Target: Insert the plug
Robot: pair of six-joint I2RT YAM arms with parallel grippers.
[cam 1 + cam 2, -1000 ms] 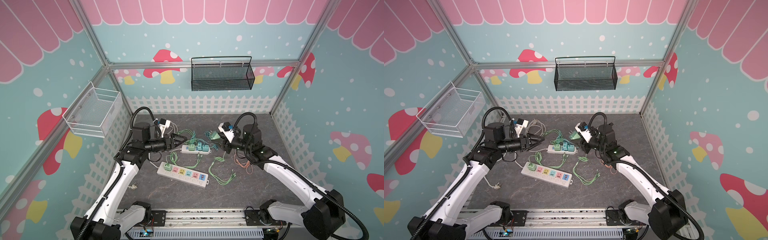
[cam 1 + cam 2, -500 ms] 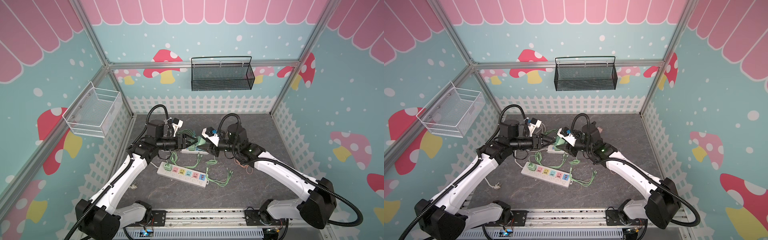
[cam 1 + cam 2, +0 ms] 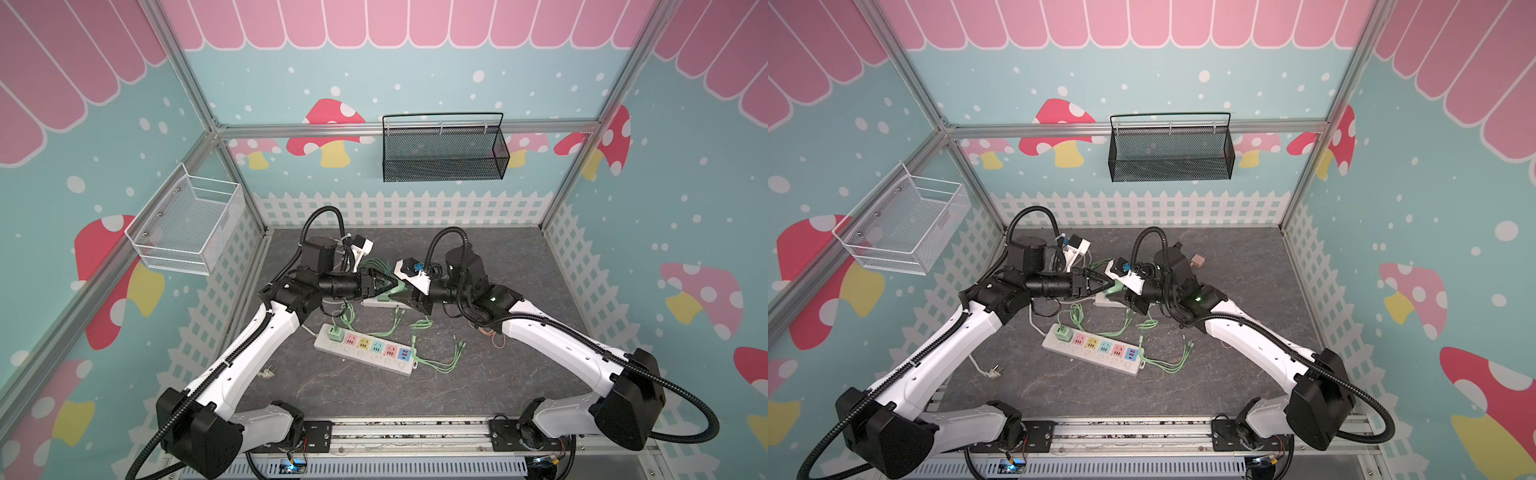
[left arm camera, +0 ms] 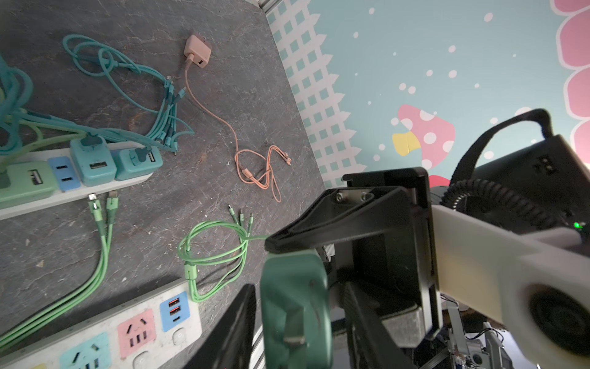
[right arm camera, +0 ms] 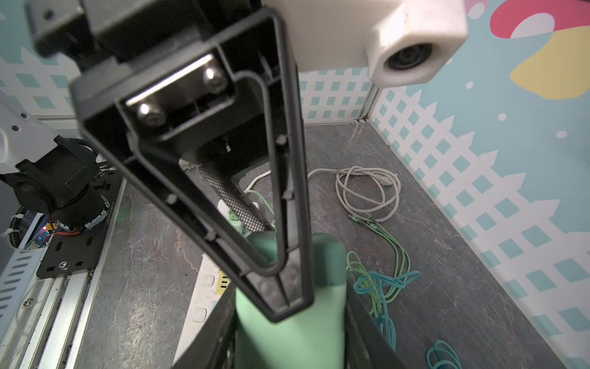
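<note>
1. Not plugged in yet! The plug (image 4: 293,303) is up in the air with its prongs bare, touching no socket.
2. The right claw (image 3: 402,298) is clamped on the plug's body, jaws narrow.
3. The left claw (image 3: 383,284) meets it tip to tip, jaws flanking the same plug. Gripping or just around it? Can't tell.
4. Left to do, I'd say: carry the plug down to the strip (image 3: 365,347), below both claws on the worktop (image 3: 478,374), and push it in.
</note>
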